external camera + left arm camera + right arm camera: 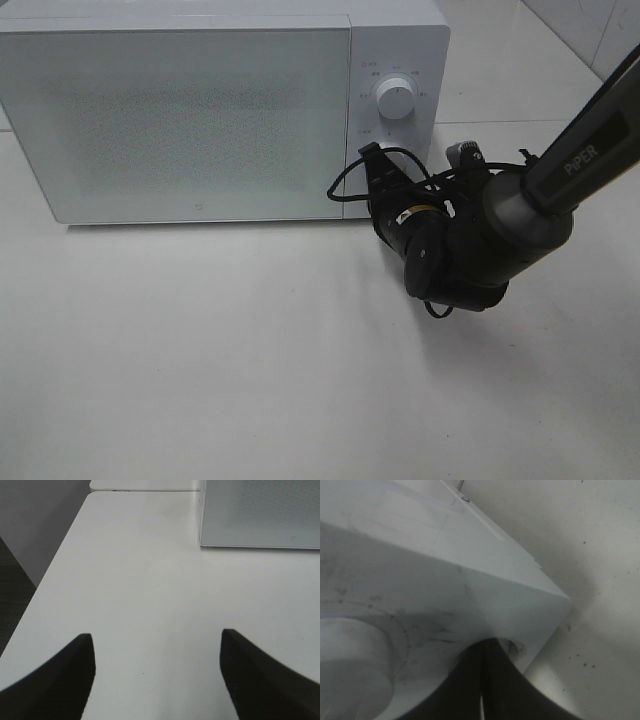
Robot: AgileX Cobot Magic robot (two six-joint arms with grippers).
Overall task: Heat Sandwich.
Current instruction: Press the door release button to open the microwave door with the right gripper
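White enamel is nearly all there is to see: a white microwave stands on a white table and fills the 11 o'clock part of the high view. Its door is shut, and the speckled window is too cloudy to see through. The sandwich shows in none of the three views; whether it sits behind that door cannot be told.

At 3 o'clock of the door runs the control panel, with a round upper dial in plain sight. At 6 o'clock of that dial the right gripper meets the lower part of the panel and hides what lies there. The black right arm reaches in from 2 o'clock of the high view. In the right wrist view the black fingers are pressed together into one dark wedge with nothing between them. Their tip lies right at the white panel face, beside a blurred round shape; whether they actually touch it cannot be told.

The left gripper hangs over bare table, jaws spread wide and holding nothing. The lower front corner of the microwave shows well beyond its fingertips, apart from them
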